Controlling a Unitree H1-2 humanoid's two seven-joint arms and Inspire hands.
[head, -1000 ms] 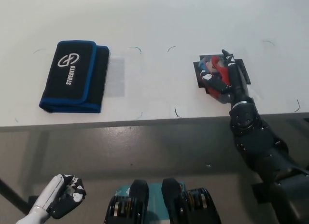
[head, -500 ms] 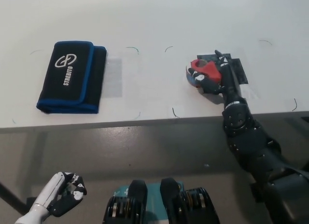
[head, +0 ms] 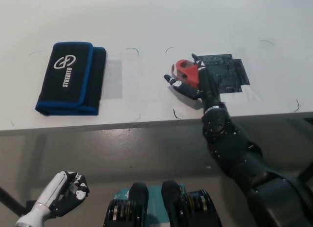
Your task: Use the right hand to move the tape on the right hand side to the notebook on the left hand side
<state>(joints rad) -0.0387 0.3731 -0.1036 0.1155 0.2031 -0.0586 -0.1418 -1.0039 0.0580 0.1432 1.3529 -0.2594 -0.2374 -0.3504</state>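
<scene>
A red tape dispenser (head: 186, 72) sits in my black right hand (head: 191, 81), whose fingers are open around it just above the white table (head: 156, 21), right of centre. The notebook (head: 70, 76), black with a blue border and a white logo, lies flat on the table's left side, well apart from the hand. My white left hand (head: 61, 196) rests low at the lower left, below the table edge, fingers curled on nothing.
A dark square patch (head: 224, 73) lies on the table just right of my right hand, where the tape was. Small pen marks dot the tabletop. The table's front edge (head: 146, 123) runs across the middle of the view.
My right hand has carried the red tape leftward, off the dark patch and toward the table's middle. The left hand has stayed low at the lower left.
</scene>
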